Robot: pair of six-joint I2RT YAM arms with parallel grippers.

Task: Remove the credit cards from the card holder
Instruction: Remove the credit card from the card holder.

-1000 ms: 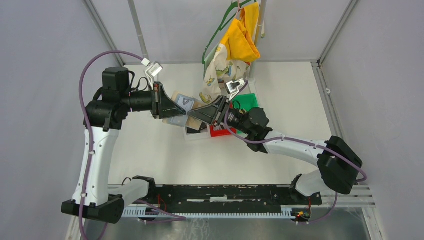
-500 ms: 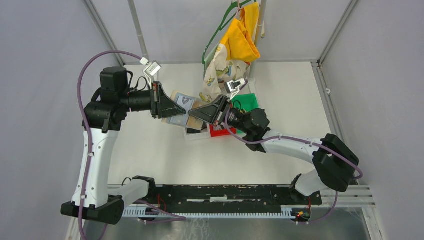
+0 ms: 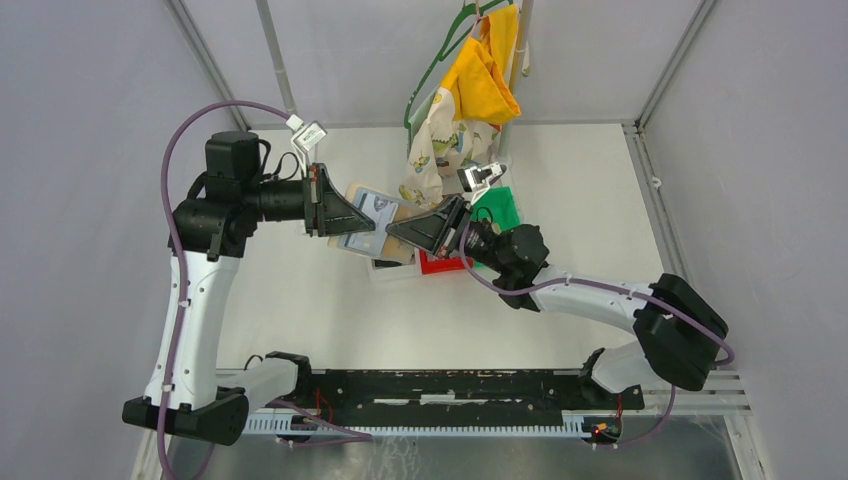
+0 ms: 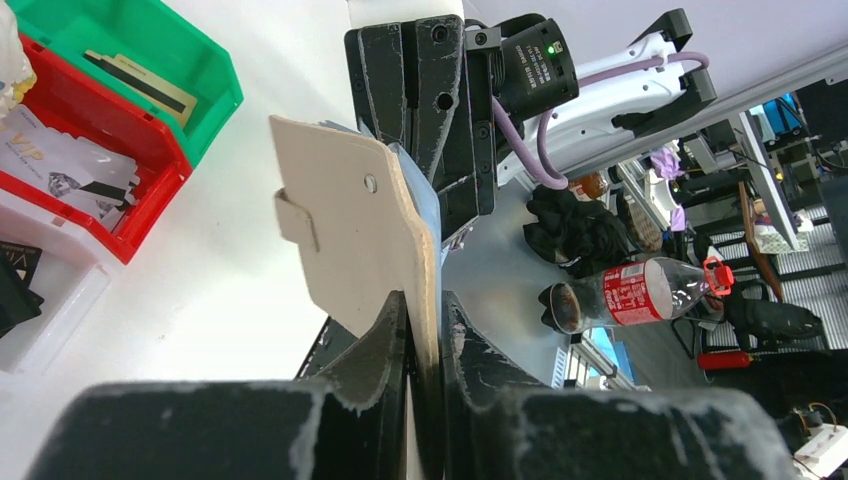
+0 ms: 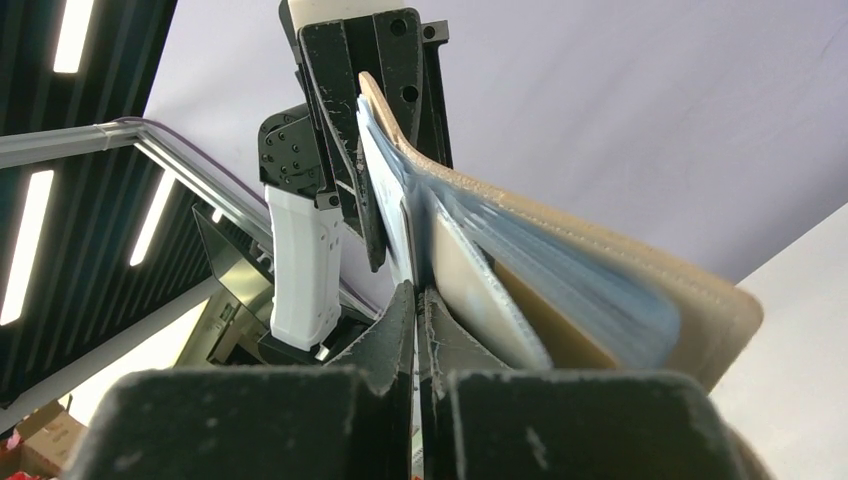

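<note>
The tan card holder [image 3: 372,215] hangs open in the air above the bins. My left gripper [image 3: 362,224] is shut on its tan cover [image 4: 350,220], which stands edge-on between the fingers [image 4: 395,330]. From the right, my right gripper [image 3: 393,232] meets the holder's clear sleeves [image 5: 600,290], jaws shut. A thin pale edge runs down to the tips [image 5: 417,292]; I cannot tell whether it is a sleeve or a card. Credit cards lie in the bins: a white one [image 4: 60,165] in the red bin, a tan one with a dark stripe [image 4: 140,85] in the green.
Green bin [image 4: 200,110], red bin [image 4: 150,200] and white bin [image 4: 60,310] stand side by side under the grippers. Yellow and patterned clothes [image 3: 470,90] hang on a hanger at the back. White table [image 3: 330,310] spreads in front.
My right gripper's jaws closed at the holder's sleeves and the arm drew slightly right. The left gripper tightened a little and the holder shifted with it.
</note>
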